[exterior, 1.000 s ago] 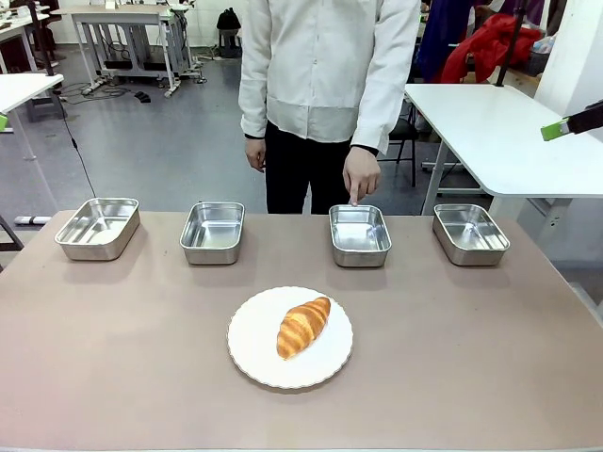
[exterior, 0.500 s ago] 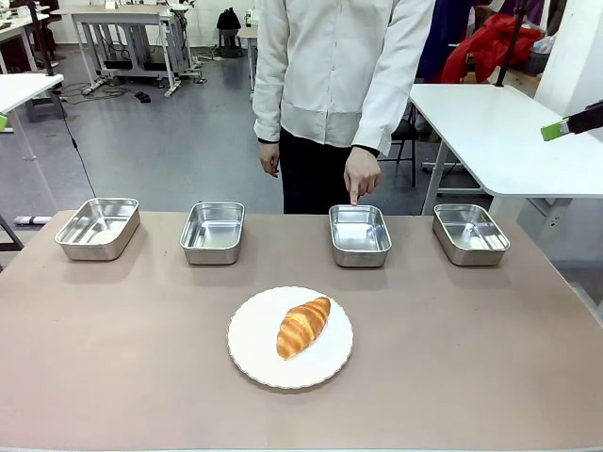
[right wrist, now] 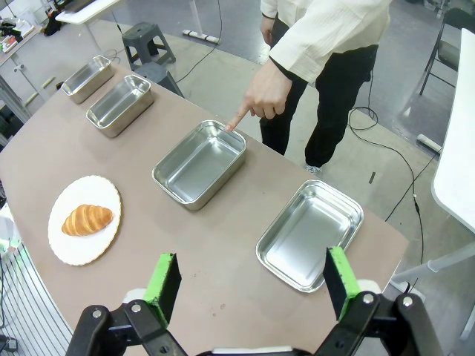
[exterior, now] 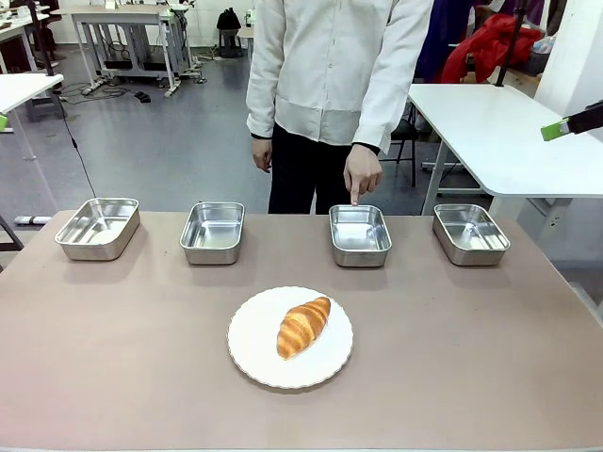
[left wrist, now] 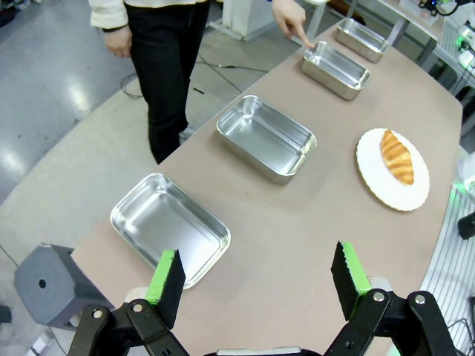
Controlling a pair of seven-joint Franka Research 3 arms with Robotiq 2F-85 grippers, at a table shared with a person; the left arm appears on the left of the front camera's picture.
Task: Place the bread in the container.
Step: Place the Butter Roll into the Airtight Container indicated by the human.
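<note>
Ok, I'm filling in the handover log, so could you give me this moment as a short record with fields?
bread: croissant lying on the white plate, untouched
pointed pan: third from the robot's left, empty; the person's hand has a fingertip at its far rim
other pans: left-end pan, second pan, right-end pan, all empty
left gripper: open, holding nothing
right gripper: open, holding nothing
task state: bread not yet in a pan
</note>
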